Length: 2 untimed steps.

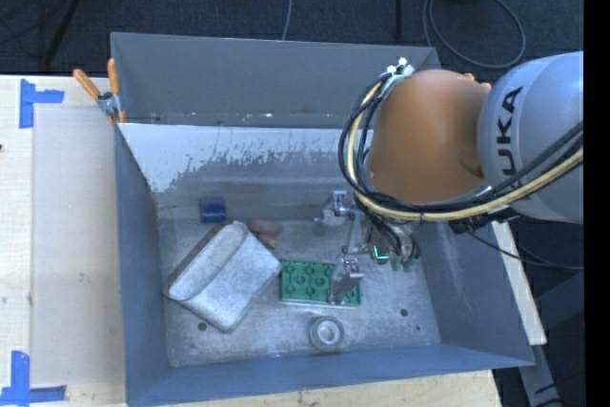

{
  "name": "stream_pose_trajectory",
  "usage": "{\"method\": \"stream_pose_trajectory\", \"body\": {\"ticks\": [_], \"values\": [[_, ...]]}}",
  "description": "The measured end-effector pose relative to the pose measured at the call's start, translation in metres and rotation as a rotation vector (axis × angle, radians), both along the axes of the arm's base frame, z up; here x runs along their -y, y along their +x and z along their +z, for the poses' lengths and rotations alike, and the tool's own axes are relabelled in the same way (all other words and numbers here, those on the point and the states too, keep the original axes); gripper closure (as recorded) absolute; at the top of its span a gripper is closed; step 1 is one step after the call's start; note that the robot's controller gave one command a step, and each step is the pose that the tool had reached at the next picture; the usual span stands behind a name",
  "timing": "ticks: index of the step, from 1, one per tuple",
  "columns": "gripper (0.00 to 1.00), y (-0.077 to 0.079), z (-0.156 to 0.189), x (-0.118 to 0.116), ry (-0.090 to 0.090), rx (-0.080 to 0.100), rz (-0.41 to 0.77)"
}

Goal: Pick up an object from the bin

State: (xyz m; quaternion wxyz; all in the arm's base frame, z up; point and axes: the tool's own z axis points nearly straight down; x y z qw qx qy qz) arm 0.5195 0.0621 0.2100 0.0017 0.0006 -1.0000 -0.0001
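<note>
Claw [345,274] sits low over the right edge of the green studded plate [310,283], though how far open it is, or whether it grips anything, cannot be told, with a grey folded cloth [224,274] just left of that plate, a small ring [327,332] just below it and a blue block [212,209] farther up to its left.

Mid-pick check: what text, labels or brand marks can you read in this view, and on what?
"UKA": black letters on the arm's grey housing; the start of the word is hidden.
No readable marks on the green studded plate, blue block, white pad or clear ring.
</note>
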Motion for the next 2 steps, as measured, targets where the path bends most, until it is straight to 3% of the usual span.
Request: {"method": "stream_pose_trajectory", "body": {"ticks": [1, 2], "values": [[0.00, 0.021, -0.141, 0.004, 0.002, 0.006, -0.092], [0.00, 0.053, -0.138, 0.024, 0.002, 0.005, 0.186]]}}
